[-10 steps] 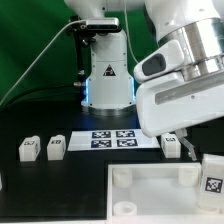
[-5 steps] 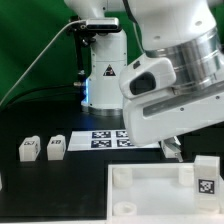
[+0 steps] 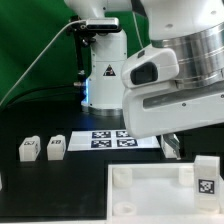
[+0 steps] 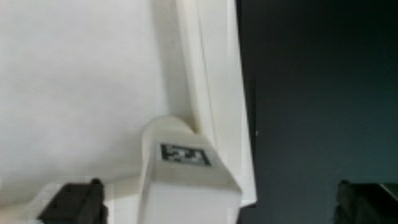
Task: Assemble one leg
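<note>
Jaws spread wide, pinching nothing; leg [image 3: 207, 178] sits in the gap between them, untouched. It stands upright at the panel [image 3: 150, 195] corner (tag facing out), near the desk [image 3: 70, 185] edge on the exterior view's right.

a tagged leg [image 3: 207, 181] stands upright at one corner of the panel [image 3: 150, 173].

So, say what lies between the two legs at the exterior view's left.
Only bare black table, between the outer leg and the inner leg, in the exterior view.
</note>
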`<state>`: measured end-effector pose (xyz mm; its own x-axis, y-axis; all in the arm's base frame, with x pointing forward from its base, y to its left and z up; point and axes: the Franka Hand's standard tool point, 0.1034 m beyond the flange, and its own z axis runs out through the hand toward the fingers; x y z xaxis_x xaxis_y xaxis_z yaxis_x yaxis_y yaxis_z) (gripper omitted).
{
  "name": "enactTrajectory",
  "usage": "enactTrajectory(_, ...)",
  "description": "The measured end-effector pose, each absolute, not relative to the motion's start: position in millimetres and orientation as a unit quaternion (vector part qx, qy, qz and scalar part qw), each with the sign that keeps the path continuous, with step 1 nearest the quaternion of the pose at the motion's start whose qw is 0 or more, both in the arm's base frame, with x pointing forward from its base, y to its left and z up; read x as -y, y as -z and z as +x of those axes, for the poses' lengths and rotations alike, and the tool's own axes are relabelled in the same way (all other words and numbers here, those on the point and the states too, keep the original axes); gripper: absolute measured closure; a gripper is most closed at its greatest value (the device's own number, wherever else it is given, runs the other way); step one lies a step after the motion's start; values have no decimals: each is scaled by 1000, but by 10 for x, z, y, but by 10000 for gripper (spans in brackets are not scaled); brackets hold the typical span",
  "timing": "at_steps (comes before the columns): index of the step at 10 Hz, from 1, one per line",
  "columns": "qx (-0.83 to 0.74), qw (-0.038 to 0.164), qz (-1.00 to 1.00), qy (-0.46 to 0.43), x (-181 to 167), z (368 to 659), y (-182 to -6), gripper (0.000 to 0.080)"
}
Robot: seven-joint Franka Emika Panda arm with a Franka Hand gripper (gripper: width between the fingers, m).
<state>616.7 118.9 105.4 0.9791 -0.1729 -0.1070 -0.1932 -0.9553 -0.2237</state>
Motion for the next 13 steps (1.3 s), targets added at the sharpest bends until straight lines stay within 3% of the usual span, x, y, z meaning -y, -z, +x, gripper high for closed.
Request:
enactTrajectory(8,-146,113,-983,-11,-1114,6313,-891,150)
enactTrajectory(10,-146,113,-983,-11,-1115,6313,-891,374)
enactTrajectory(11,-146,113,-983,-11,-1115,6313,-892,374)
enactTrajectory(12,-146,113,-983,-10,-1113,6314,-893,502)
enactTrajectory(13,-146,113,-983,-10,-1113,6314,-893,501)
